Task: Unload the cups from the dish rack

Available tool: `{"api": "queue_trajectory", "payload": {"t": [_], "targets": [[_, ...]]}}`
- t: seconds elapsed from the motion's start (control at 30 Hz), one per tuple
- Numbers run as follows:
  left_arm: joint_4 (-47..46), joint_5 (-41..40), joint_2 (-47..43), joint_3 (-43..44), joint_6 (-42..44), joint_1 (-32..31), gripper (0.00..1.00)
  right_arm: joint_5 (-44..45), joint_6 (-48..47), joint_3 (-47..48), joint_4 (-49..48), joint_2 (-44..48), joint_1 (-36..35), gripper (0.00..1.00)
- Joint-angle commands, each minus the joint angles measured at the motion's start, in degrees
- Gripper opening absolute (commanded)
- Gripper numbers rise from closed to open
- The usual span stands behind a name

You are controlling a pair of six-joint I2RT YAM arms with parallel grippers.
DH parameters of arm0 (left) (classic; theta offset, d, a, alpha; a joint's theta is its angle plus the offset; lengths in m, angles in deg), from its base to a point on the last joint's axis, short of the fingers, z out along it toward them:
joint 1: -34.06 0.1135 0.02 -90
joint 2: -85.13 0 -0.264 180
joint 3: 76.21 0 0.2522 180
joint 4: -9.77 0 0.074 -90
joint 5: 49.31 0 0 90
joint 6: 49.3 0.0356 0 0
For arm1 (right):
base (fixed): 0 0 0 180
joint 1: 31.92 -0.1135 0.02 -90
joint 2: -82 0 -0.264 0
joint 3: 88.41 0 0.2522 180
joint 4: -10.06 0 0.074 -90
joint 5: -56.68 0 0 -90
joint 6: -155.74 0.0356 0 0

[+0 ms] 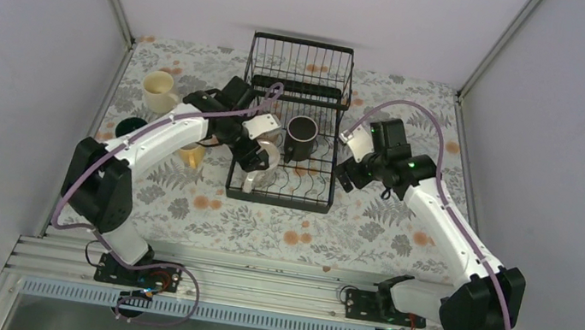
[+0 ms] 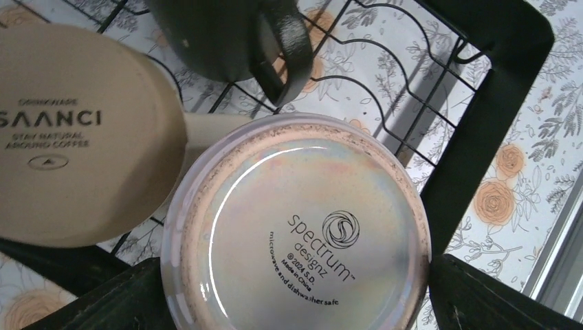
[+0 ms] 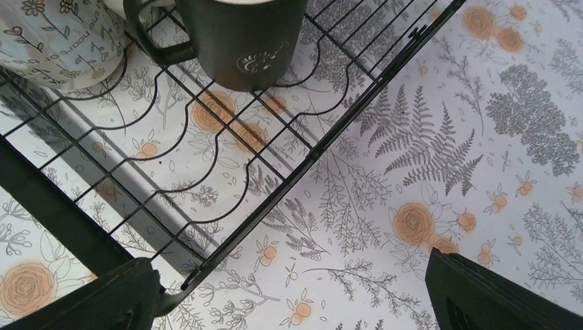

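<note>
Counting 3 cups out on worktop (image 1: 385,221), frame left: cream mug (image 1: 158,92), dark green mug (image 1: 131,127), orange-yellow mug (image 1: 191,155). 3 left in dish rack (image 1: 280,199): black mug (image 1: 302,136), tan mug (image 2: 75,137), off-white mug (image 2: 295,227). Left tool (image 1: 259,153) straddles off-white base; clenched or not, can't tell. Right tool (image 3: 292,295) released, empty, by rack's right rim. Open room lower right; mugs crowd w/in rack.
</note>
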Motion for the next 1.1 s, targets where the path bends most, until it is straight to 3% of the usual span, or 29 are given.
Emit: {"api": "queue_trajectory", "payload": {"t": [0.0,0.2,0.5,0.63,0.83,1.07], "targets": [[-0.3,3.8,2.1,2.7,2.3,-1.2,0.92,-0.5,-0.8,-1.5,-1.4,0.8,0.4,1.00],[-2.8,3.0,2.7,4.1,5.0,-1.5,0.92,-0.1,-1.3,-1.6,-1.8,0.8,0.4,1.00],[-3.0,-13.8,-3.3,4.8,2.7,-1.9,1.00,-0.8,-1.7,-2.9,-2.8,0.6,0.4,1.00],[2.8,-12.2,-6.7,5.0,2.5,-1.9,1.00,-0.9,-1.8,-2.9,-3.0,0.4,0.4,1.00],[6.0,-7.5,-13.4,-4.9,4.7,-2.1,0.95,-1.1,-1.9,-3.2,-3.0,0.5,0.6,1.00],[3.9,-6.2,-13.5,-10.4,3.4,-5.3,0.94,-1.6,-0.7,-2.0,-2.7,0.0,0.6,1.00]]}}
